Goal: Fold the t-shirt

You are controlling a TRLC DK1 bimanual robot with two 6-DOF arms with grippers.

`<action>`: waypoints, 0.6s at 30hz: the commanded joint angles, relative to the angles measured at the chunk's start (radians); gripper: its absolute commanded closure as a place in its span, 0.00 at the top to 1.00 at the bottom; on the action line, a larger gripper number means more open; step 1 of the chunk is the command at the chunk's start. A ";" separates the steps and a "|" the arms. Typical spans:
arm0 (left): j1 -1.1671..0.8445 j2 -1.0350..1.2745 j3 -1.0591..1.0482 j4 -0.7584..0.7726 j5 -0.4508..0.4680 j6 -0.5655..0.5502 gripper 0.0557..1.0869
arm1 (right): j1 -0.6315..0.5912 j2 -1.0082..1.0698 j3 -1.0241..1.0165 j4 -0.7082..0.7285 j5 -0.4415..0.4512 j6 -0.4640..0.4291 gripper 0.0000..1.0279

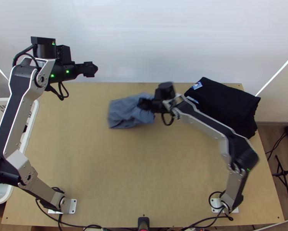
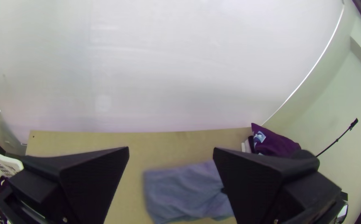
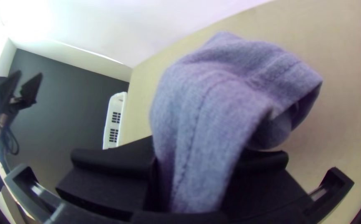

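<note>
In the top view, my left gripper [image 1: 91, 69] hangs beyond the table's far left part, away from the cloth. The left wrist view shows that gripper [image 2: 171, 166] open, its fingers wide apart. My right gripper [image 1: 146, 104] is at the right part of the grey-blue t-shirt [image 1: 126, 111], which is held up as a small, wrinkled bundle near the far edge. Seen from the right wrist, this gripper [image 3: 197, 166] is shut on a gathered part of the t-shirt [image 3: 213, 99]; the cloth bulges up from between its fingers. The t-shirt's [image 2: 184, 193] other end looks roughly squared off.
A pile of dark folded clothes [image 1: 225, 102] lies at the table's far right corner, beside the right arm. A white basket [image 1: 31, 123] stands along the table's left edge, under the left arm. Bare tabletop [image 1: 144, 165] stretches between the two arms' bases.
</note>
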 commanded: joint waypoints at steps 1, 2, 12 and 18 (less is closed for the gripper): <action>0.012 -0.004 -0.007 -0.001 0.000 0.000 0.96 | -0.089 -0.192 0.045 -0.114 -0.020 0.004 0.03; 0.014 -0.005 -0.008 -0.001 0.000 0.000 0.96 | -0.111 -0.212 0.049 -0.129 -0.021 -0.006 0.03; 0.035 -0.019 -0.027 -0.001 0.012 0.023 0.96 | -0.399 -0.340 0.131 -0.253 -0.156 -0.091 0.03; 0.048 -0.022 -0.030 -0.001 0.018 0.040 0.96 | -0.556 -0.350 0.147 -0.253 -0.250 -0.177 0.03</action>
